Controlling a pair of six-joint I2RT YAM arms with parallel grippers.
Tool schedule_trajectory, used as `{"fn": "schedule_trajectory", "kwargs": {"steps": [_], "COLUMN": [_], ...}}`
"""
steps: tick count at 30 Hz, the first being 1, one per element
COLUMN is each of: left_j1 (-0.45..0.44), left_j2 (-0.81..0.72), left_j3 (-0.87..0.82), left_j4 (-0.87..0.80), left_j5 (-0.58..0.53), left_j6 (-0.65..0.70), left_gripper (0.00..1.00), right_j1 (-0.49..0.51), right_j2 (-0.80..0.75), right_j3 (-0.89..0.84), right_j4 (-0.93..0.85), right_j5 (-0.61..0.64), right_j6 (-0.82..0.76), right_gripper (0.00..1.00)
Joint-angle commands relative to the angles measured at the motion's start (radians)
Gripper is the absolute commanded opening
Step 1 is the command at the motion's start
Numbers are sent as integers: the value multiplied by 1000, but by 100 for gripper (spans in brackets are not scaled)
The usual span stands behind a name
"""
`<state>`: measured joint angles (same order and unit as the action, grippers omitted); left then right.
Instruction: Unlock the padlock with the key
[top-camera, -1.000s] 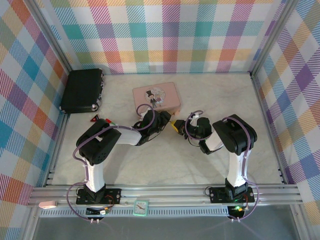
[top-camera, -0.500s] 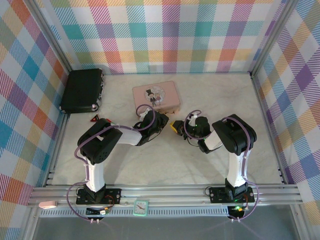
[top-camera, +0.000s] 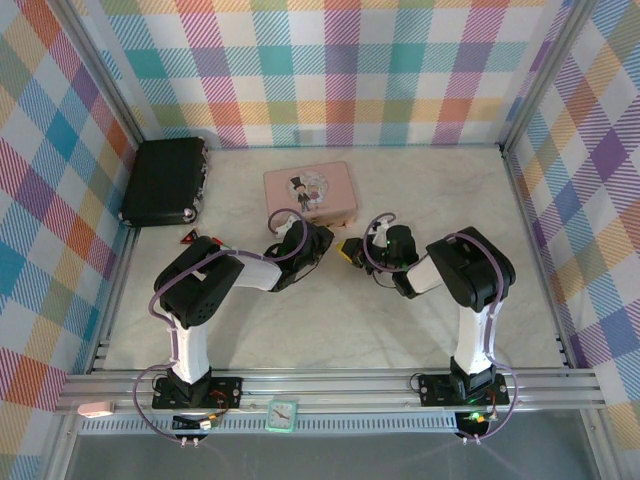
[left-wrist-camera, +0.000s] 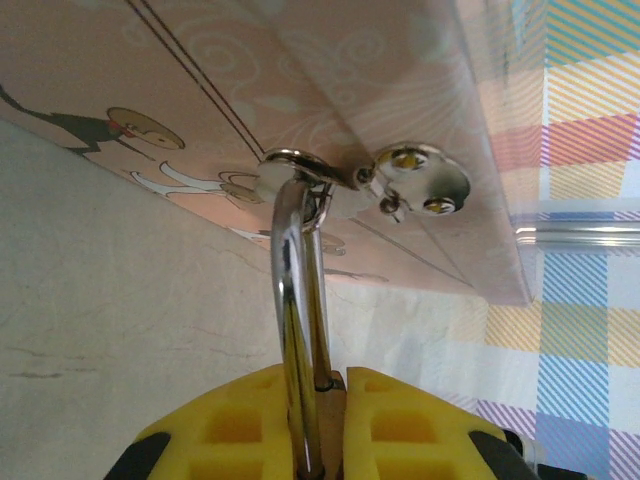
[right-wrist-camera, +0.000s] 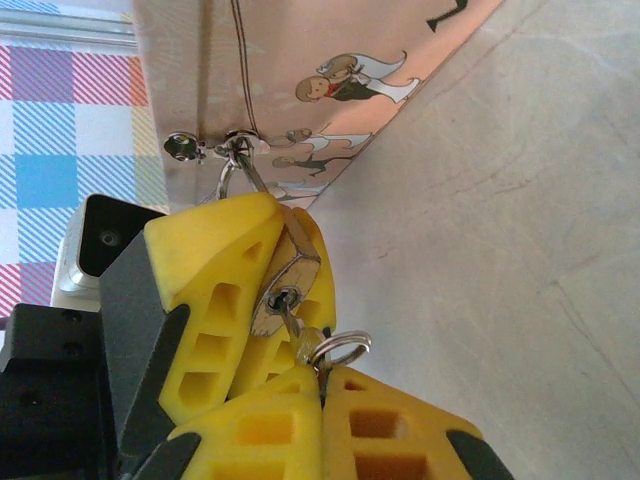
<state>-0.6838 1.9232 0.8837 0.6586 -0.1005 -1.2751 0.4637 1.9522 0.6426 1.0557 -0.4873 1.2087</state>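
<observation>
The brass padlock (right-wrist-camera: 291, 282) hangs by its silvery shackle (left-wrist-camera: 297, 290) from the hasp (left-wrist-camera: 415, 180) of the pink tin (top-camera: 308, 193). My left gripper (left-wrist-camera: 340, 388) is shut on the padlock's body, and its yellow fingers (right-wrist-camera: 215, 262) also appear in the right wrist view. The thin key (right-wrist-camera: 300, 332) sits with its tip in the keyhole at the padlock's bottom face. Its ring (right-wrist-camera: 345, 348) sticks out beside it. My right gripper (right-wrist-camera: 322, 378) is shut on the key's head. In the top view both grippers (top-camera: 340, 247) meet just below the tin's near right corner.
A black case (top-camera: 165, 182) lies at the back left by the wall. Small red (top-camera: 189, 238) and green (top-camera: 222, 243) pieces lie behind the left arm. Checked walls enclose the white table (top-camera: 420, 190), with open room at the right and front.
The right wrist has crept a little left and farther from me, towards the tin, its fingers staying at the padlock. The tin has shifted slightly left. The left arm barely moved.
</observation>
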Motion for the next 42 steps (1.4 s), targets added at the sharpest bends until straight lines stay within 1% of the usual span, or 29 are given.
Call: {"fn": "schedule_trajectory", "kwargs": {"steps": [1, 6, 10, 12, 14, 18, 20, 22, 25, 28, 30, 32, 33, 35, 38, 42], "left_j1": [-35, -49, -51, -51, -49, -44, -40, -36, -34, -32, -31, -32, -31, -33, -33, -34], "left_j2": [-35, -38, -44, -44, -43, -39, -38, -40, -41, -41, -42, -44, -44, -48, -55, -47], "left_j3": [1, -6, -18, -22, -22, -21, -22, -23, -21, -18, -17, -15, -15, -17, -18, -11], "left_j4": [63, 80, 88, 94, 92, 96, 98, 96, 93, 93, 92, 92, 91, 90, 85, 86], "left_j5": [75, 93, 88, 84, 80, 77, 72, 69, 63, 61, 62, 63, 65, 64, 62, 73], "left_j6": [-9, -13, -15, -13, -12, -15, -13, -13, -12, -11, -12, -11, -11, -12, -11, -10], "left_gripper": [0, 0, 0, 0, 0, 0, 0, 0, 0, 0, 0, 0, 0, 0, 0, 0], "right_j1": [-9, -32, -37, -37, -38, -37, -37, -37, -37, -37, -37, -37, -37, -37, -37, -30], "right_j2": [-28, -8, 38, 54, 55, 19, -2, -20, -33, -34, -30, -26, -23, -22, -22, -35], "right_j3": [59, 88, 86, 80, 75, 48, 29, 15, 3, -6, -9, -8, -9, -10, -20, -8], "right_j4": [-45, -51, 84, 134, 158, 120, 103, 82, 69, 74, 79, 82, 84, 83, 91, 80], "right_j5": [-7, -23, -33, -32, -30, -8, 11, 26, 37, 47, 52, 53, 53, 56, 61, 60], "right_j6": [-44, 105, 274, 332, 351, 305, 275, 245, 217, 206, 205, 203, 203, 197, 196, 195], "right_gripper": [0, 0, 0, 0, 0, 0, 4, 9, 23, 28, 27, 15, 12, 10, 1, 0]}}
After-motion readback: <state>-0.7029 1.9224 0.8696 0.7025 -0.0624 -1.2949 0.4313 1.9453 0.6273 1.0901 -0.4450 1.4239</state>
